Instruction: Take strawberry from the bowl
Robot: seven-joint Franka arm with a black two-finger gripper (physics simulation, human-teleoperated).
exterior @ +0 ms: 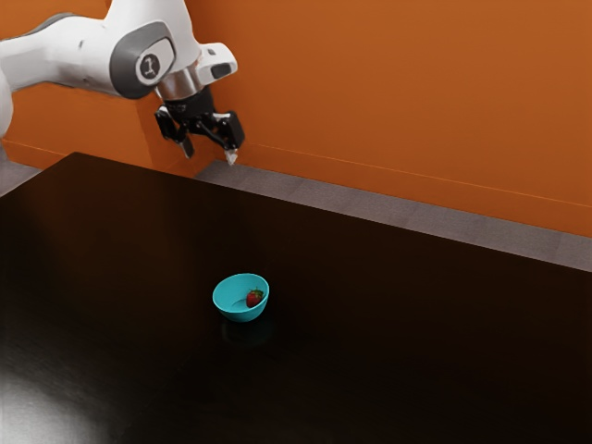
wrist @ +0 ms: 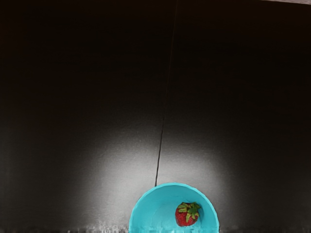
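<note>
The gripper is raised well above the dark counter, its two fingers spread apart, with nothing between them. The turquoise bowl stands upright on the counter, well in from the long edge that runs from the far corner toward the exterior view's right. The strawberry lies inside the bowl, off the middle, near the wall on the exterior view's right. It is red with a green leafy cap. In the wrist view, a thin dark line crosses the counter up to the bowl's rim. Behind the counter are grey flooring and an orange wall.
</note>
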